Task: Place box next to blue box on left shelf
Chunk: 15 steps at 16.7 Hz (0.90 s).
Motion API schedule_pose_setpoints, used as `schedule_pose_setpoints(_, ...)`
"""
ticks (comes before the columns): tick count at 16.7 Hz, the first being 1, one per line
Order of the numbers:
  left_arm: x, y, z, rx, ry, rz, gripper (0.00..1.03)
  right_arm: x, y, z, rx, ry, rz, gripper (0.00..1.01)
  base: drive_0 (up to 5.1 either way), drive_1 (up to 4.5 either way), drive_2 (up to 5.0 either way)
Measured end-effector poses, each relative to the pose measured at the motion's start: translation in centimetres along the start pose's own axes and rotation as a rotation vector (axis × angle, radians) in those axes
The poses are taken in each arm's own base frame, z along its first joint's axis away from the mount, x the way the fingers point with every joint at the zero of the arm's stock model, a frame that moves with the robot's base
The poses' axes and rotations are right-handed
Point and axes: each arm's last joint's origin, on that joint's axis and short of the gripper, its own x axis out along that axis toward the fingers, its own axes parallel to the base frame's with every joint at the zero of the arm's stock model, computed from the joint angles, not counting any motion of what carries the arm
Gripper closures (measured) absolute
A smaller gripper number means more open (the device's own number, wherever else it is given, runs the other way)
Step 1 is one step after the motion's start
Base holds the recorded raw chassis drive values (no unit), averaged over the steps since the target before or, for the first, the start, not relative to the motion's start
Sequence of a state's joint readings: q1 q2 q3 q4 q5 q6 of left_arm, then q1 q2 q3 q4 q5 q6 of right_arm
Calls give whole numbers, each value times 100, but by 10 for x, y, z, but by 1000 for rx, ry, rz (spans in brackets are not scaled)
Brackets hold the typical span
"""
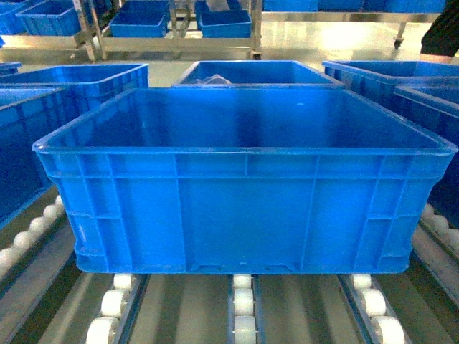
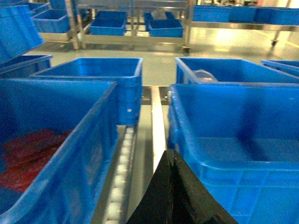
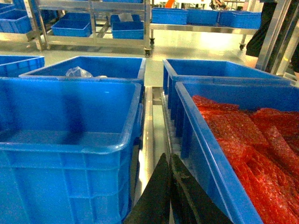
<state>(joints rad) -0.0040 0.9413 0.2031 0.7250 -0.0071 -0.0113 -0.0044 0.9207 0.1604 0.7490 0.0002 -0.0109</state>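
Observation:
A large empty blue box [image 1: 244,208] sits on the white rollers straight ahead and fills the head view. Its left wall [image 2: 233,177] shows in the left wrist view and its right wall [image 3: 60,172] in the right wrist view. My left gripper [image 2: 169,152] is shut on nothing, low in the gap between this box and a blue box [image 2: 70,154] holding red bags on the left lane. My right gripper [image 3: 167,157] is shut and empty, in the gap on the box's right side. Neither gripper shows in the head view.
On the right, a blue box [image 3: 219,154] full of red bags [image 3: 252,135] stands close by. Behind the middle box is another blue box [image 1: 258,72] with clear plastic [image 3: 77,72] in it. Metal racks [image 1: 172,29] with blue bins stand across the floor. Rollers [image 1: 244,301] run underneath.

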Motion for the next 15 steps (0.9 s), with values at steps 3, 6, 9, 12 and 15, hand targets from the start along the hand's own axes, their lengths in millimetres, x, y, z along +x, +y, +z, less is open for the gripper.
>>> schedule_pose_setpoints(3,-19,1,-9,0,-4,-4,102,-17,0,-7,0,0,-1,100,0,0,0)
schedule_pose_setpoints(6,-34,1,-17,0,-5,-3,102,-32,0,-13,0,0,-1,100,0,0,0)
schedule_pose_setpoints(9,-45,1,-23,0,-18,-4,102,-41,0,-22,1,2,0,100,0,0,0)
schedule_pose_setpoints(12,-53,1,-26,1,-17,-4,102,-49,0,-19,1,-12,-1,100,0,0,0)
schedule_pose_setpoints(15,-61,1,-25,1,-24,-4,102,-56,0,-17,1,-21,-1,100,0,0,0)
